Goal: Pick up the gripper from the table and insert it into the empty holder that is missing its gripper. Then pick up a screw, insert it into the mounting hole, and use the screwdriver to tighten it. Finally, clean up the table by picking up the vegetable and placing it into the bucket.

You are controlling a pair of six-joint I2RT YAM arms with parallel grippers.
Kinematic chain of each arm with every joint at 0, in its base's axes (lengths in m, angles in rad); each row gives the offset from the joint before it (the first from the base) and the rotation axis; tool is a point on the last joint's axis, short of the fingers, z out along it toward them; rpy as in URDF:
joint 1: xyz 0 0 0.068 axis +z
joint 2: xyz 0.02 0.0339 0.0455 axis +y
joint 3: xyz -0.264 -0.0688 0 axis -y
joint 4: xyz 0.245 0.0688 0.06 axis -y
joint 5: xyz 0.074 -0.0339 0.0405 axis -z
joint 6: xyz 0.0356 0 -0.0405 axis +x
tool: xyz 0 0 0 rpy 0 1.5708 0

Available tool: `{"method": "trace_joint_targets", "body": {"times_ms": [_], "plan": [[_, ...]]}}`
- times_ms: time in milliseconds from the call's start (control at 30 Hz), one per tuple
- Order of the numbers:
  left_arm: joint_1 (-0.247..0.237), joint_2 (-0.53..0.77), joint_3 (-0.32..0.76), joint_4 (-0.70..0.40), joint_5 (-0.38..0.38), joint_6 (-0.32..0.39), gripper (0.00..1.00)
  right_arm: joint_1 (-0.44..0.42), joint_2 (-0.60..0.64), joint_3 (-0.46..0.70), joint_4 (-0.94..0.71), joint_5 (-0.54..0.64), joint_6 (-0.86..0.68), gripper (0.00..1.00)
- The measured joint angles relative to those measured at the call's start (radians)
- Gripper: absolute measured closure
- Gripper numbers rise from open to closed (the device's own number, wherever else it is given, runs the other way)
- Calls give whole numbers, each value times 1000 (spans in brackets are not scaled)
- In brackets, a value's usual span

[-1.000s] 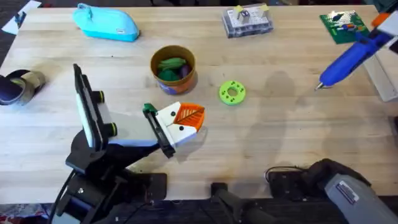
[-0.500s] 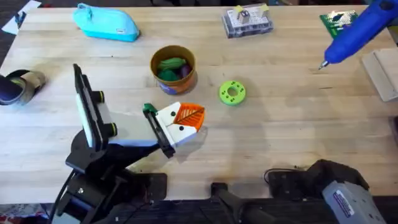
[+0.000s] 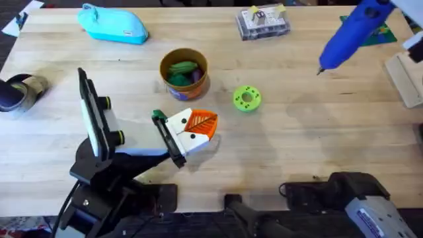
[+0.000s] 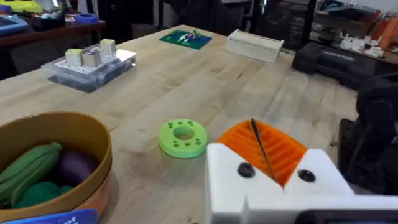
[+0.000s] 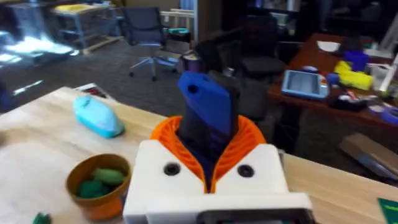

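Gripping the screwdriver (image 3: 347, 34) between clamped fingers, the right gripper (image 5: 208, 165) hangs far right of the bucket (image 3: 184, 71), while left gripper's state I cannot tell

Overhead looks down; both wrists share bucket (image 3: 184, 73).

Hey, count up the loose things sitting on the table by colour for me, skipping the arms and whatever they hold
Blue: 1, the pouch.
Yellow-tan: 1, the bucket.
Green: 2, the disc and the circuit board.
Clear: 1, the parts box.
Pale: 1, the block.
Dark: 2, the cup and the case.
Total: 8.
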Motion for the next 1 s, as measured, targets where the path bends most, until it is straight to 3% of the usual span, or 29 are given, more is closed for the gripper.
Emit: {"method": "trace_joint_targets", "body": {"times_ms": [233, 533, 733, 833, 1000], "plan": [[0, 0, 0, 0, 0, 0, 982, 77, 16, -9, 4, -5, -5, 976], [0, 0, 0, 0, 0, 0, 982, 98, 22, -12, 18, -46, -29, 976], [0, 0, 0, 0, 0, 0, 982, 101, 102, -9, -222, 202, -59, 976], [0, 0, 0, 0, 0, 0, 982, 101, 221, -10, -349, 330, -72, 976], [0, 0, 0, 0, 0, 0, 982, 101, 450, -11, -385, 420, -77, 976]]}}
